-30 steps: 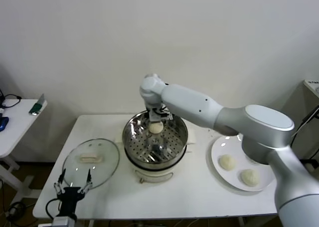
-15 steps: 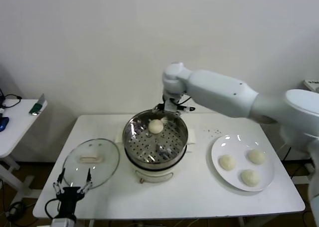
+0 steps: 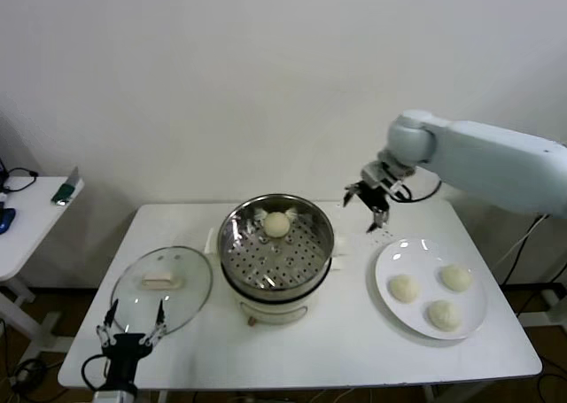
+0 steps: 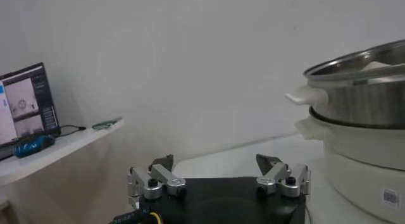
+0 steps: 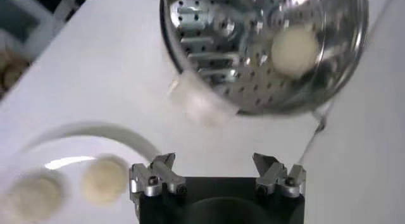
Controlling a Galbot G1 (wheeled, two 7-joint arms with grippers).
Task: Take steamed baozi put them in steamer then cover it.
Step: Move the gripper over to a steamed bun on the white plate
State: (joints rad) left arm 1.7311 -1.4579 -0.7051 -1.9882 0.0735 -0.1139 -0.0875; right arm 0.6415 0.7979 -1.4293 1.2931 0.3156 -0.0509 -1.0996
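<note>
**One bun in the pot, three waiting on the plate**

At the lower left of the head view the left gripper (image 3: 129, 337) hangs parked at the desk (image 3: 354, 341) edge, its fingers spread apart and holding nothing. Just above it lies the round clear glass cover (image 3: 162, 289) with its cream rectangular handle, flat on the desk. In the centre stands the shiny stainless-steel steamer (image 3: 276, 248) on its white base, with one cream-white baozi (image 3: 277, 225) resting on the perforated tray toward the far rim. Right of the pot, the right gripper (image 3: 376, 193) hovers above the desk, fingers open and empty. At the lower right, three baozi (image 3: 405, 288) sit on a flat white plate (image 3: 386, 266).

The loading step appears under way, one of four done. The next move calls for lowering onto a plate bun and closing gently. No legible writing shows.
</note>
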